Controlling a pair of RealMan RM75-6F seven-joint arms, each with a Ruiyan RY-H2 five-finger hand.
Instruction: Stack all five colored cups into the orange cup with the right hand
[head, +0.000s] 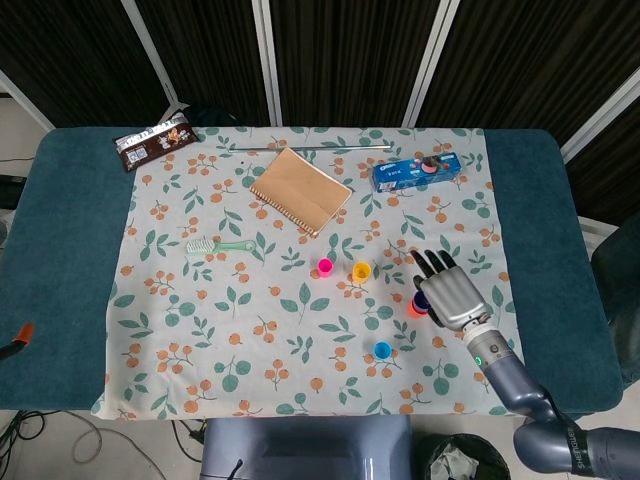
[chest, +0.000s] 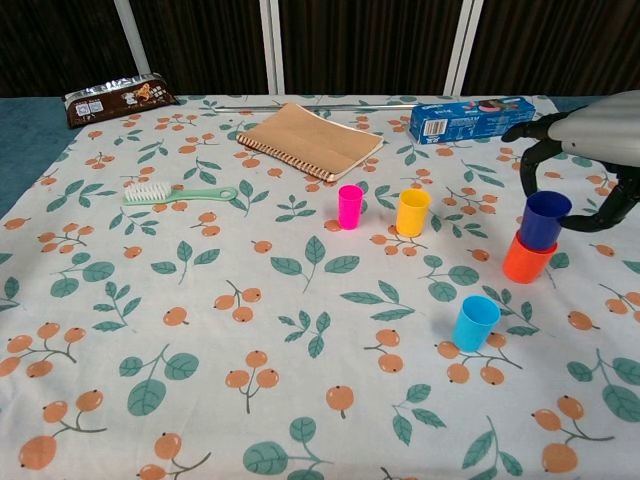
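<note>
Nearest, on the leaf-and-berry cloth (chest: 150, 330), a light blue cup (chest: 475, 322) stands upright by itself. Just behind it to the right, the dark blue cup (chest: 543, 220) sits nested in the orange cup (chest: 527, 258), its upper part sticking out above the orange rim. The right hand (chest: 600, 135) arches over this pair with its fingers (chest: 527, 160) curved down on either side of the dark blue cup; whether they touch it or have let go cannot be told from either view. In the head view the hand (head: 452, 293) covers only part of the stack. Further back, near the middle, the yellow cup (chest: 411, 212) and pink cup (chest: 350, 206) stand side by side, apart. A green brush (chest: 178, 194) lies to the left. Beyond are a notebook (chest: 308, 139), a blue box (chest: 470, 117), a thin rod (chest: 300, 105) and a dark snack packet (chest: 117, 97).
</note>
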